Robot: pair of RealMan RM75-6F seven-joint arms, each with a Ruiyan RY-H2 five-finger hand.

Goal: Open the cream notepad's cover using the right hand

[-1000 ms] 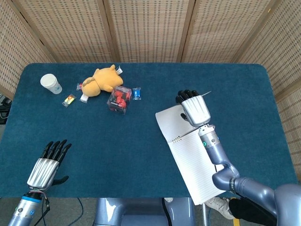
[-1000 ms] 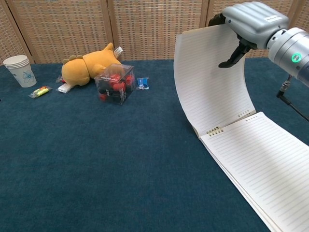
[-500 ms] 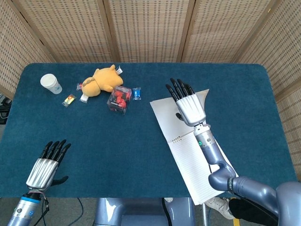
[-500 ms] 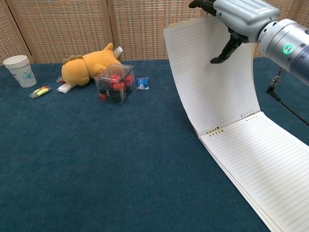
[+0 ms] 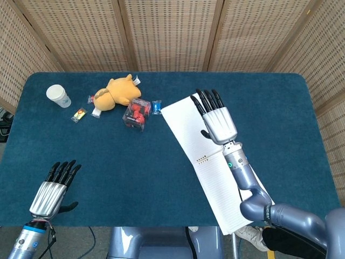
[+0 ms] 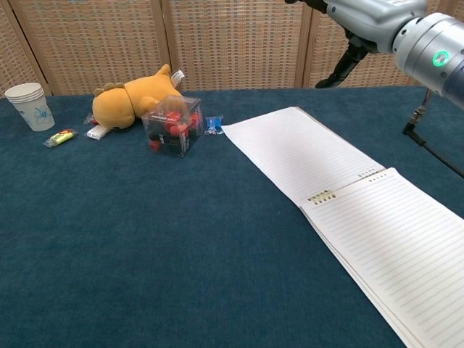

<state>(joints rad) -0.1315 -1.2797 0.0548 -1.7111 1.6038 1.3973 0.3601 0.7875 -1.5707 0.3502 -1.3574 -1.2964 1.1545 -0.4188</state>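
The cream notepad [image 6: 362,217] lies open on the blue table [image 5: 161,178], and everything else is placed here relative to it. Its cover [image 6: 293,151] is folded flat on the cloth on the far-left side of the spiral binding, with the lined pages running toward the near-right table edge, where in the head view the pad's near corner seems to overhang the edge. The right hand [image 5: 216,120] hovers above the cover with fingers spread and straight, gripping nothing; the chest view shows it lifted clear of the paper, near the frame's top.

Left of the cover's far corner, just beside it, sits a small blue packet [image 6: 212,125], then a clear box of red pieces [image 6: 171,125], an orange plush toy [image 6: 134,100], small wrapped sweets [image 6: 61,136] and a paper cup [image 6: 29,105] well apart at the far left. A wide stretch of bare cloth lies left of the notepad on the near side, and a narrower strip lies right of it. The left hand [image 5: 52,190] rests far to the left at the near edge, fingers extended and holding nothing.

Half a second ago the cover stood upright and curved against the right hand; now it has dropped flat and the hand is free of it.
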